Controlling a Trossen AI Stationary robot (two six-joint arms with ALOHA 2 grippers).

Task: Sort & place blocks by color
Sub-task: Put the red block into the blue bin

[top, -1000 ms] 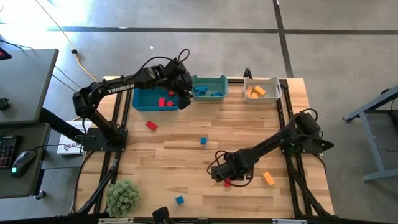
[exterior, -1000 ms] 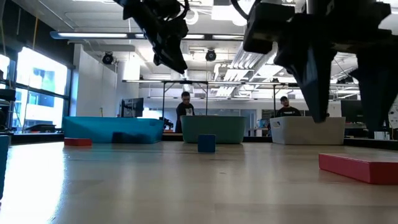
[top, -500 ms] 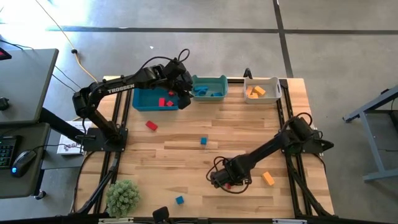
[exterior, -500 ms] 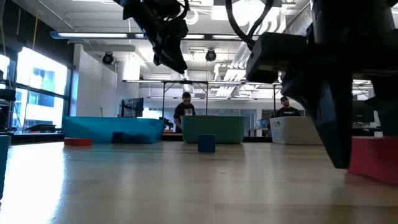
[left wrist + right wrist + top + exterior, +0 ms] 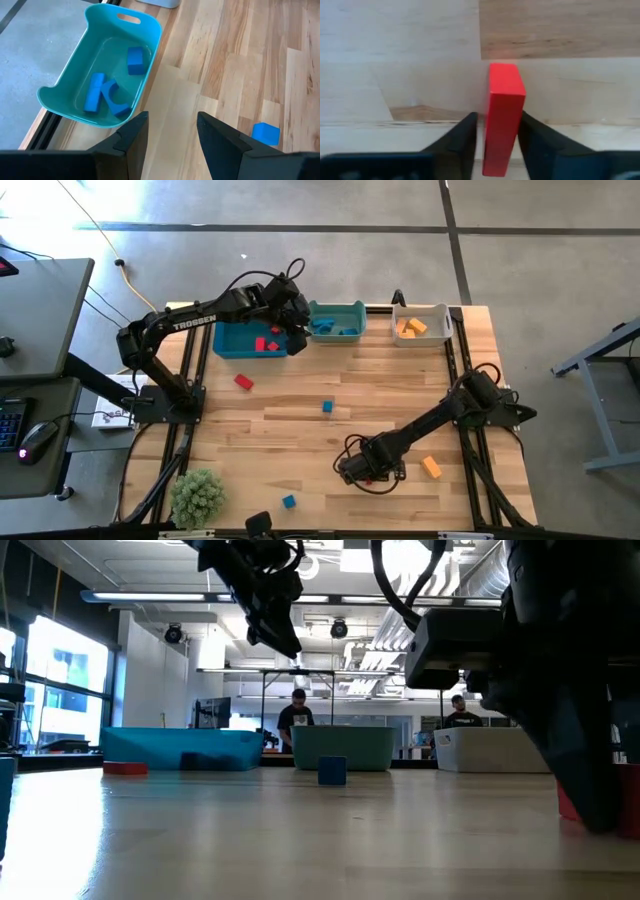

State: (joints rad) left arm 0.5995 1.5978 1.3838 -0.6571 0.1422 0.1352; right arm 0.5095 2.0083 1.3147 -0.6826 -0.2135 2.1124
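High view: the right gripper (image 5: 364,472) sits low at lower centre of the wooden surface (image 5: 300,430), over a red block (image 5: 366,476); the left gripper (image 5: 296,338) hangs between the blue bin (image 5: 228,343) and teal bin (image 5: 336,321).

Right wrist view: both fingers (image 5: 462,137) are closing around the red bar.

Left wrist view: the fingers (image 5: 132,137) are spread, empty, near a loose blue block (image 5: 265,133).

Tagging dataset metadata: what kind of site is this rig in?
Probably an open-plan robotics lab or workshop: bare concrete floor, exposed ceiling ducts with strip lights, people at benches behind, keyboard-and-mouse desk alongside.
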